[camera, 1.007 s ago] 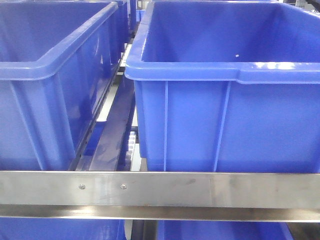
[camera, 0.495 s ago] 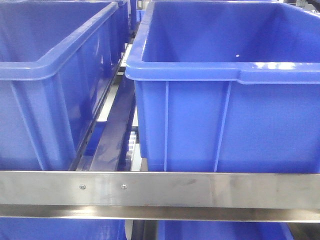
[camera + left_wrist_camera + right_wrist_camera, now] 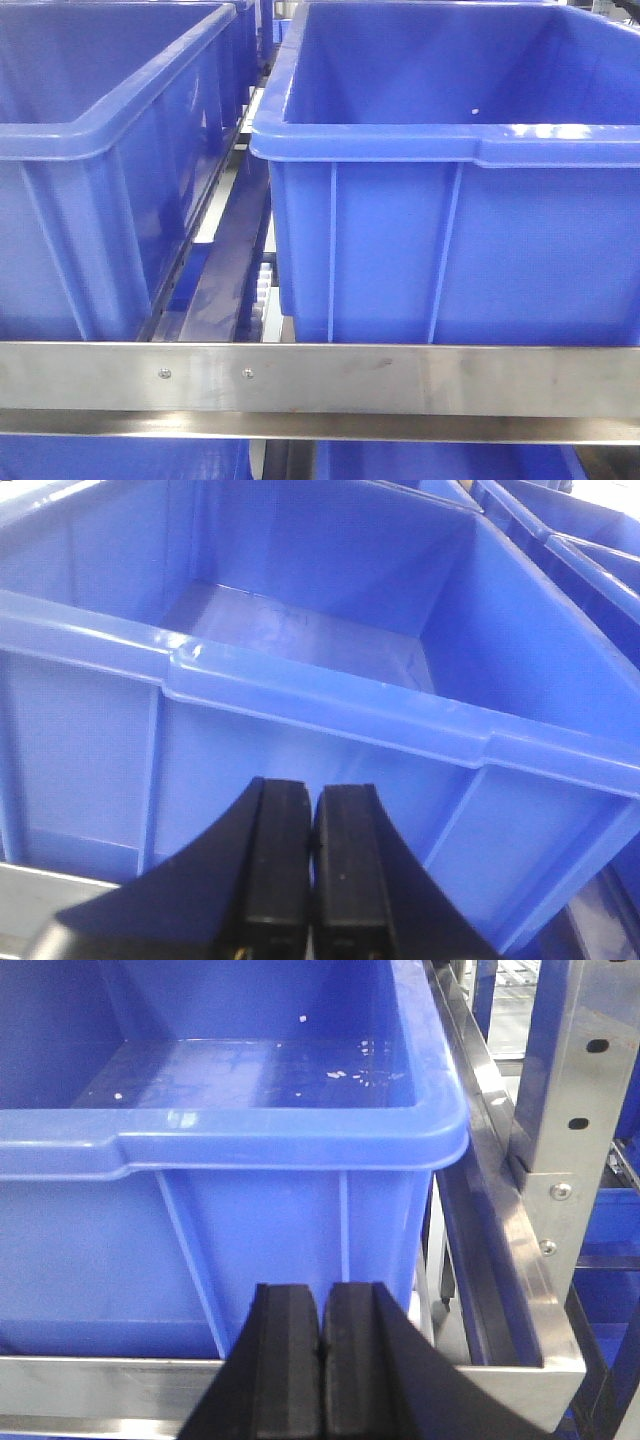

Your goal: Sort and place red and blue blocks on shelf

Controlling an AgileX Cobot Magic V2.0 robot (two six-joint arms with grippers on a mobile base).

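Your left gripper [image 3: 312,855] is pressed closed on nothing, low before a blue bin [image 3: 330,695] whose visible floor is bare. Your right gripper [image 3: 322,1345] is likewise closed and empty, just short of the shelf [image 3: 545,1260] rail. Neither block appears in any view; whether any sorting is done cannot be judged.

Almost nothing differs across the front views. The two bins [image 3: 440,230] keep their places on the shelf [image 3: 320,380], and the roller track [image 3: 262,295] between them looks the same. At most the framing has crept a hair between frames, too slight to be sure of. No arm enters the front view.
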